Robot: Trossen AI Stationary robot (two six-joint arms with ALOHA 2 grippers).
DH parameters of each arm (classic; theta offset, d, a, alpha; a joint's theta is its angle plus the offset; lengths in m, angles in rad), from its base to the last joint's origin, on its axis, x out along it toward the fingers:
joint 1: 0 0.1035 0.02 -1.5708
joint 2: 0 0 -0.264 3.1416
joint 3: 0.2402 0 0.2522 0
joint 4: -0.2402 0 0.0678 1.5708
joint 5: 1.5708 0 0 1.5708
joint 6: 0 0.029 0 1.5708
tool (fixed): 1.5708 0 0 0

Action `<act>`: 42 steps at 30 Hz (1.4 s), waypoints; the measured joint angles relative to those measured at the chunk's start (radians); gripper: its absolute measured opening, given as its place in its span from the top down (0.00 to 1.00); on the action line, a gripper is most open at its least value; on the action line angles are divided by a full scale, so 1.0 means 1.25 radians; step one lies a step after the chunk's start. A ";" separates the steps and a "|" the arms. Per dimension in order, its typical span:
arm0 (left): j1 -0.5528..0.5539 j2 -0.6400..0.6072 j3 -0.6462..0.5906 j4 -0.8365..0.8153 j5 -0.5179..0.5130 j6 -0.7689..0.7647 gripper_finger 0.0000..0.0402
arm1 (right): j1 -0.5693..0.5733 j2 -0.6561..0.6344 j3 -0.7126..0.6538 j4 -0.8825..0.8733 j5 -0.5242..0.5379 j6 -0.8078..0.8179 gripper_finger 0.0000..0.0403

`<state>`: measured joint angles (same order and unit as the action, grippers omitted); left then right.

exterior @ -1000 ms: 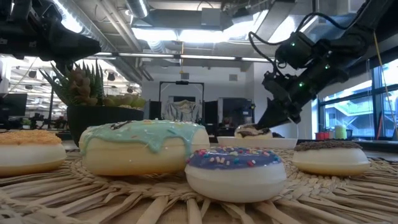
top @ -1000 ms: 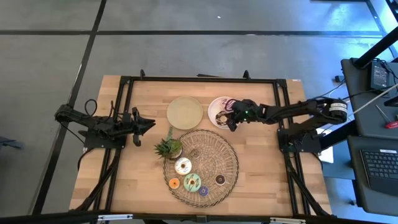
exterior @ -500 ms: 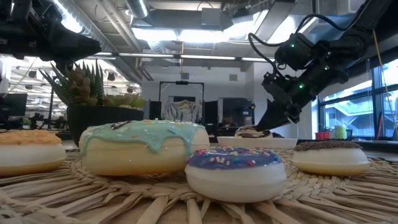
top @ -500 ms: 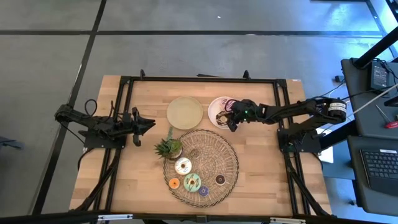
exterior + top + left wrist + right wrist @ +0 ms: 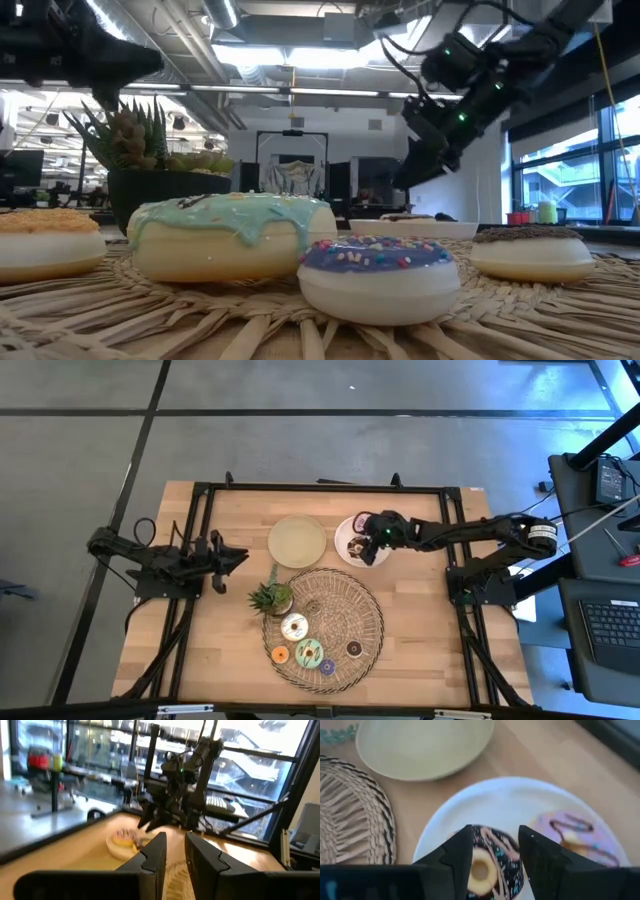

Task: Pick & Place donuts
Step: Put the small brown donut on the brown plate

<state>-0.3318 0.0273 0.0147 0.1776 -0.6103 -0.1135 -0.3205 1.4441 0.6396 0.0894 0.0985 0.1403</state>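
The pale wooden tabletop [image 5: 420, 635] looks smooth and matt. The round woven straw mat [image 5: 345, 610] is coarse and ribbed. The white plate [image 5: 520, 800] has a smooth, slightly glossy finish; the pale green plate [image 5: 420, 745] looks matt. The dark-iced donut [image 5: 487, 855] looks like glossy plastic with sprinkles.

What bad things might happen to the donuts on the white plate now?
The right hand hangs open right above the chocolate donut on the white plate. If it dips again, a finger might nudge that donut or drag it off the plate. The pink donut lies close beside it, so a bump might shove the two together. The left hand waits at the table's left side, away from both.
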 joint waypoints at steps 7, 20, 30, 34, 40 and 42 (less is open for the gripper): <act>0.000 0.114 0.028 0.070 0.050 0.073 0.79 | 0.000 0.000 0.119 -0.089 -0.002 -0.070 0.60; 0.033 0.557 0.324 0.051 0.068 0.030 0.64 | 0.000 0.000 0.189 -0.177 -0.004 -0.092 0.60; 0.177 0.926 0.687 -0.331 0.438 -0.015 0.65 | 0.000 0.000 0.189 -0.247 -0.004 -0.094 0.60; 0.217 1.053 0.797 -0.415 0.487 0.020 0.65 | 0.000 0.000 0.189 -0.356 -0.004 -0.058 0.60; 0.243 1.205 0.882 -0.438 0.607 0.053 0.66 | 0.000 0.000 0.189 -0.399 -0.003 -0.055 0.60; 0.245 1.247 0.893 -0.438 0.642 0.055 0.67 | 0.000 0.000 0.189 -0.377 -0.002 -0.064 0.60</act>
<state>-0.0256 1.5866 1.1308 -0.3697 0.1928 -0.0451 -0.3206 1.4437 0.8761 -0.3824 0.0956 0.0602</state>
